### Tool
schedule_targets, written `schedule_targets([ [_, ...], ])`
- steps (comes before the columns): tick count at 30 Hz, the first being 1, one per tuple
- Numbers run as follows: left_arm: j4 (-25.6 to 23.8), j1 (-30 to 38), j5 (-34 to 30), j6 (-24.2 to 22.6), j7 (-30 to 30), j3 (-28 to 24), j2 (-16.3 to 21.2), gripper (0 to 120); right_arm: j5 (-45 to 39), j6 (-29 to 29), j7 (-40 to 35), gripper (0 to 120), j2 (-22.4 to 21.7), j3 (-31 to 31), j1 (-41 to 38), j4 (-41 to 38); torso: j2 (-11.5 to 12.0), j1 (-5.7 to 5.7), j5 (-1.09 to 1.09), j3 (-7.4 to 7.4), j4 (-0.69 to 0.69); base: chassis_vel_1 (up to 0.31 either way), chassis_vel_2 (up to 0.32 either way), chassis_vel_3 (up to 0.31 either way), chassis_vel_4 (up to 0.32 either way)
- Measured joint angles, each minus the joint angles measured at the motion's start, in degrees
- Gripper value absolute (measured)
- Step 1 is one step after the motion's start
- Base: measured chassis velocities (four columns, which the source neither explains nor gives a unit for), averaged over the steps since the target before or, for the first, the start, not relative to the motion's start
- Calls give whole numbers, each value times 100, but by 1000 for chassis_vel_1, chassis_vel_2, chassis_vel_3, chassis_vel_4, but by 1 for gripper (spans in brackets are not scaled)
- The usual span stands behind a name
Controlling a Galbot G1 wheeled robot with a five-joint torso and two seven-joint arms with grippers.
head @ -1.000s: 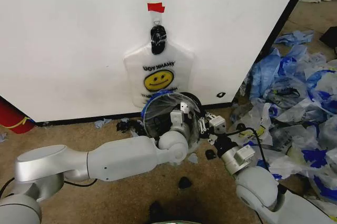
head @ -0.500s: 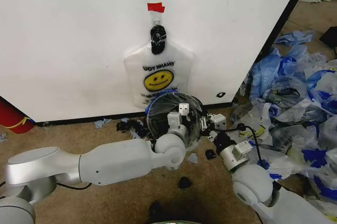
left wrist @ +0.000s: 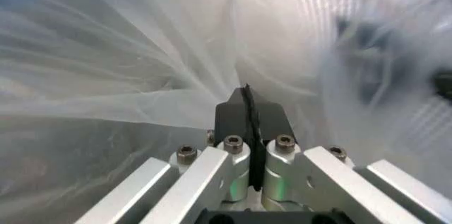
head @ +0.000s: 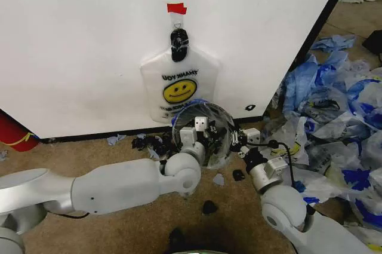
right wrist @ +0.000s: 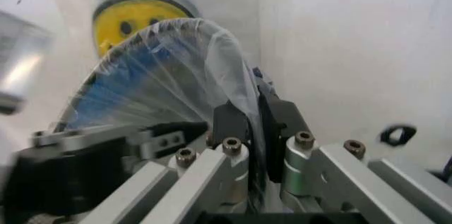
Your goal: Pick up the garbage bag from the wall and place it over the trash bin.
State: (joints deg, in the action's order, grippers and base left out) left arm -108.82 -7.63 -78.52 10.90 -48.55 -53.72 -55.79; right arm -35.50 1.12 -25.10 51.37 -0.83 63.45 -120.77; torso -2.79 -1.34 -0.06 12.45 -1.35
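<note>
**Both grippers pinch a plastic liner at the bin below the wall bag**

Against the white wall (head: 77,57), going from left to right: a red cylinder (head: 13,133) sits at the floor line at the far left. At centre, the garbage bag (head: 179,86) with the yellow smiley face hangs flat from a hook under a strip of red tape (head: 176,8). Just below the bag, the trash bin (head: 203,133) lies tipped with its round mouth facing the camera, a translucent plastic liner (right wrist: 169,70) stretched across it. The left gripper (left wrist: 247,107) reaches into the bin's mouth, its fingers clenched together on a fold of this film. The right gripper (right wrist: 253,123) is at the bin's right rim, fingers likewise clamped on the liner's edge. Farther right, a heap of blue-streaked white bags (head: 334,116) covers the carpet (head: 89,152).
</note>
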Motion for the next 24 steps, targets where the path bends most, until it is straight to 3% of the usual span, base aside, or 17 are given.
schedule_targets([
  [17, -822, -154, -201, 67, 174, 541, 750, 0, -1269, 135, -725, 0, 270, 88, -30, -8, 1, 0, -1, 0, 0, 0, 0, 0, 0],
  [24, -1094, -67, -448, 77, 241, 1014, 1108, 0, -1793, 224, -1042, 0, 376, 130, -16, -98, 1, 0, 0, 0, 0, 0, 0, 0, 0],
])
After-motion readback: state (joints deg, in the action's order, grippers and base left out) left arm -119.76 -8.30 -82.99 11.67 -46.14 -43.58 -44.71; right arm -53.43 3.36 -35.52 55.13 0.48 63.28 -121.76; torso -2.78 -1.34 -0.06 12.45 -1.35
